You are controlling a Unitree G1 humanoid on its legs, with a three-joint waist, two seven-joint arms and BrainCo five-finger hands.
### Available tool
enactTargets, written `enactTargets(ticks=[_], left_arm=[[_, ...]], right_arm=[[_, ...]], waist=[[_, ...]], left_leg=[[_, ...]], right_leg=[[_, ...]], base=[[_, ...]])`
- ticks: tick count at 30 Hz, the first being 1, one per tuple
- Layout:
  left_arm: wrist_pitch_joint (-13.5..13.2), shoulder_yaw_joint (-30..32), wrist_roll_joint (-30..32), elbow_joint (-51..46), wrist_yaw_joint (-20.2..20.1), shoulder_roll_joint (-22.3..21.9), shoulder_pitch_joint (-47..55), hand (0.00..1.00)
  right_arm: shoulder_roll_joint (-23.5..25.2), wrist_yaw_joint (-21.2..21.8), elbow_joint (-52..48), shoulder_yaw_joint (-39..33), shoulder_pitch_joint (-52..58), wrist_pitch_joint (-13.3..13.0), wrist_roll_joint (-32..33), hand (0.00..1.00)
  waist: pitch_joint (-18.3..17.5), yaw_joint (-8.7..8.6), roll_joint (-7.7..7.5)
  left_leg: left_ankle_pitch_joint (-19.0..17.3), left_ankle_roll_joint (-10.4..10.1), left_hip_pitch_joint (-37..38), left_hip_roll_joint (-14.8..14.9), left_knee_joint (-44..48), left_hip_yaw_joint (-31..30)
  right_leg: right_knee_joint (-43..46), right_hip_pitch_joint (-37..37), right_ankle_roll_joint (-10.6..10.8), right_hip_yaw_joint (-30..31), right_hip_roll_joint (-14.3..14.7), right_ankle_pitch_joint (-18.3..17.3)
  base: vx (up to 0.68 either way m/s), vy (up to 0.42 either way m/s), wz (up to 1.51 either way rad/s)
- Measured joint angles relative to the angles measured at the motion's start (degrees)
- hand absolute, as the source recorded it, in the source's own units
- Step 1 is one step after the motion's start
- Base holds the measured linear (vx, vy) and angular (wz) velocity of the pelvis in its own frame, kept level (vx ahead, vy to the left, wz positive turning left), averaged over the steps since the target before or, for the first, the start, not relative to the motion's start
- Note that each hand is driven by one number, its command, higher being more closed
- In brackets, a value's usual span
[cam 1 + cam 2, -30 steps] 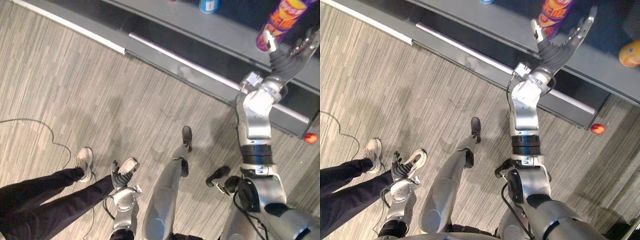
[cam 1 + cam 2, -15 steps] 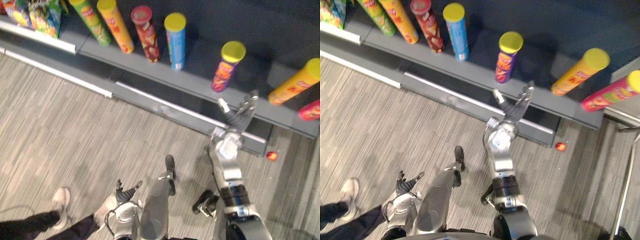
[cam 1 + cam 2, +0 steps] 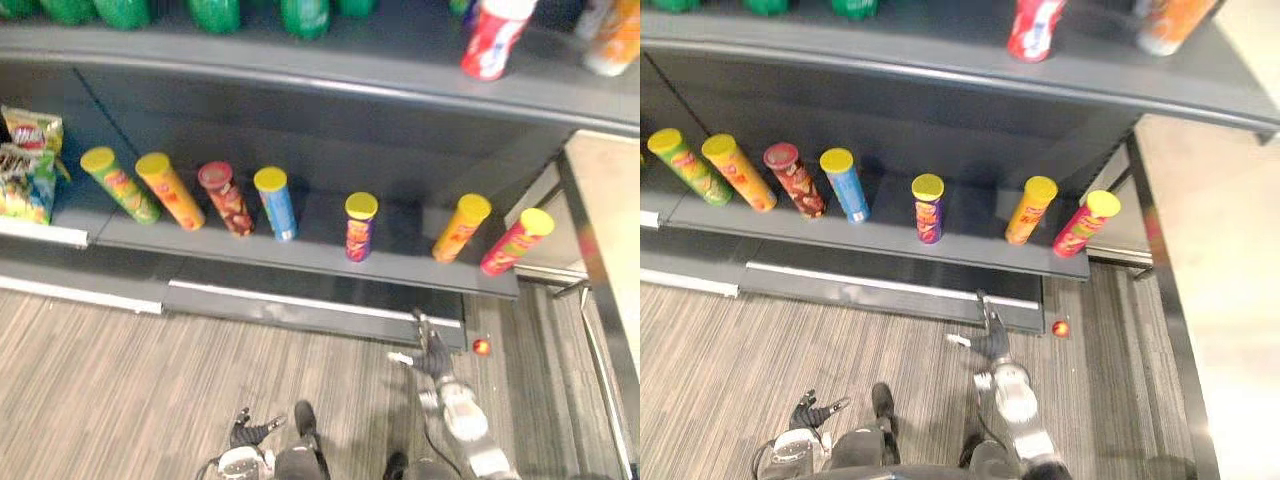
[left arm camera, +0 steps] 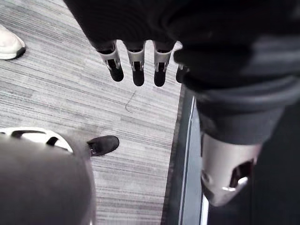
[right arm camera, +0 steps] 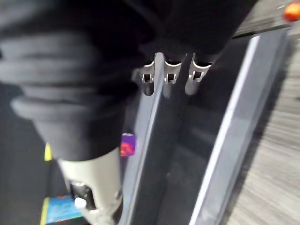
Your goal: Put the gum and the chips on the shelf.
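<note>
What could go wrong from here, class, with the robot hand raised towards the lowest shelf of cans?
1. The right robot hand, open and empty, is raised near the shelf edge; a careless swing could tip the purple can standing just above.
2. The small red ball lies on the floor by the shelf base; a foot landing on it might slip.

The dark grey lower shelf (image 3: 310, 256) bears a row of standing chip cans: green (image 3: 118, 185), orange (image 3: 168, 190), red (image 3: 225, 198), blue (image 3: 275, 203), purple (image 3: 359, 226), yellow-orange (image 3: 460, 227) and pink (image 3: 515, 241), with snack bags (image 3: 28, 165) at its left end. The upper shelf (image 3: 300, 72) carries green bottles (image 3: 210, 12) and a red-and-white can (image 3: 492, 38). On the striped grey floor (image 3: 150, 380) a small red ball (image 3: 481, 347) lies by the shelf's base
</note>
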Motion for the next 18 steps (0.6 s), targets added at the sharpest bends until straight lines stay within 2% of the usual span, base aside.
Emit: enactTargets(ticks=[3,6,9,10,12,13,18], left_arm=[[0.02,1.17,0.03,0.04,-0.53,-0.07,1.26,0.00],[0.04,3.01,-0.02,0.11,-1.13,-0.10,2.07,0.00],[0.07,5.43,-0.70,1.52,-1.28,-0.61,3.08,0.00],[0.14,6.80,-1.29,2.66,-1.33,-0.60,3.23,0.00],[0.14,7.41,-1.40,3.56,-1.33,-0.49,3.33,0.00],[0.31,8.17,-1.54,4.29,-1.40,-0.43,3.37,0.00],[1.38,8.97,-3.52,6.07,-2.61,0.02,3.49,0.00]], right_arm=[[0.09,0.99,7.75,-4.25,2.13,0.90,-1.95,0.00],[0.46,0.74,16.29,-9.57,2.76,1.41,-3.26,0.00],[1.23,-0.90,25.89,-18.83,0.67,2.00,-3.53,0.00],[1.32,-1.53,30.92,-23.32,-0.13,2.93,-3.56,0.00],[1.35,-1.67,35.02,-26.95,-0.20,3.72,-3.52,0.00],[1.57,-2.08,38.89,-30.59,-0.02,5.46,-3.47,0.00],[1.80,-3.47,40.94,-34.53,0.63,8.06,-1.57,0.00]], waist=[[-1.41,-1.06,0.09],[-1.69,-1.26,0.27],[-3.24,-1.34,0.97],[-3.48,-1.41,1.19],[-3.90,-1.13,1.10],[-3.98,-1.05,1.11],[-3.97,-1.77,1.28]], left_leg=[[-0.07,-0.07,0.81,0.05,-0.33,0.10],[-0.56,-0.58,2.40,0.09,-0.37,0.48],[-1.06,-0.51,3.37,0.25,-0.39,1.45],[-1.38,-0.36,4.35,-0.05,-0.39,1.39],[-1.65,-0.23,5.01,-0.32,-0.40,1.39],[-1.83,-0.18,5.52,-0.64,-0.40,1.37],[-2.05,-0.06,5.54,-0.97,-0.42,1.42]], right_leg=[[-0.45,0.81,0.12,0.38,0.01,0.20],[-1.25,2.33,0.27,0.99,0.15,0.48],[-3.09,3.46,0.27,1.95,0.54,1.19],[-3.95,4.93,0.44,1.93,0.48,1.55],[-4.42,5.82,0.42,1.87,0.32,1.77],[-4.50,6.39,0.49,1.83,0.03,1.82],[-5.46,6.76,0.71,1.84,-0.11,2.14]], base=[[-0.04,0.028,-0.06],[-0.03,0.028,-0.12],[0.00,0.033,-0.14],[0.04,0.029,-0.01],[0.05,0.029,0.03],[0.05,0.028,0.01],[0.04,0.018,0.00]])
